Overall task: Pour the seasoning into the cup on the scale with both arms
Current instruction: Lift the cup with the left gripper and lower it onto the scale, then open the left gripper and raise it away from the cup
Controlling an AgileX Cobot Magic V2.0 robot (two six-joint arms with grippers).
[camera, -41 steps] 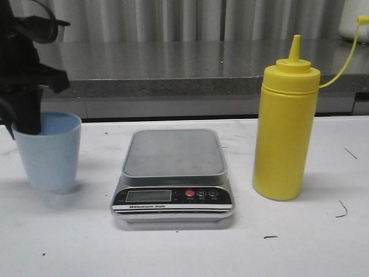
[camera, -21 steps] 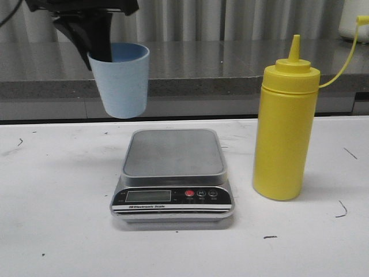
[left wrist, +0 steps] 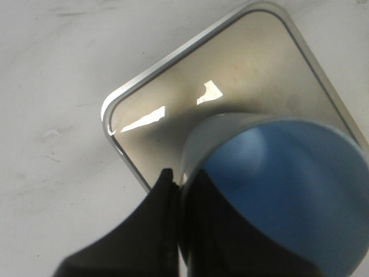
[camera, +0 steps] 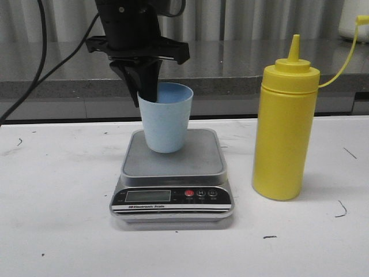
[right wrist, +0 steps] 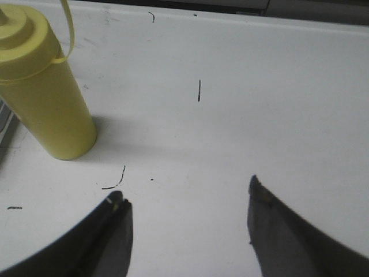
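The light blue cup [camera: 167, 124] is over the steel platform of the scale [camera: 173, 164], slightly tilted; I cannot tell whether its base touches. My left gripper [camera: 147, 86] comes down from above and is shut on the cup's rim, one finger inside and one outside. In the left wrist view the cup [left wrist: 288, 179] covers a corner of the scale [left wrist: 230, 69], with the left gripper [left wrist: 181, 176] pinching its wall. The yellow seasoning bottle [camera: 283, 133] stands upright right of the scale, cap strap hanging off. My right gripper [right wrist: 185, 191] is open over bare table, apart from the seasoning bottle [right wrist: 49, 98].
A grey stone ledge [camera: 242, 63] runs behind the white table [camera: 57, 231]. A black cable [camera: 52, 63] hangs at the back left. A white object [camera: 354, 20] sits at the far right on the ledge. Small dark marks dot the table.
My left gripper lifted the cup from the table's left side, carried it rightwards and lowered it over the scale's platform. The bottle has not moved.
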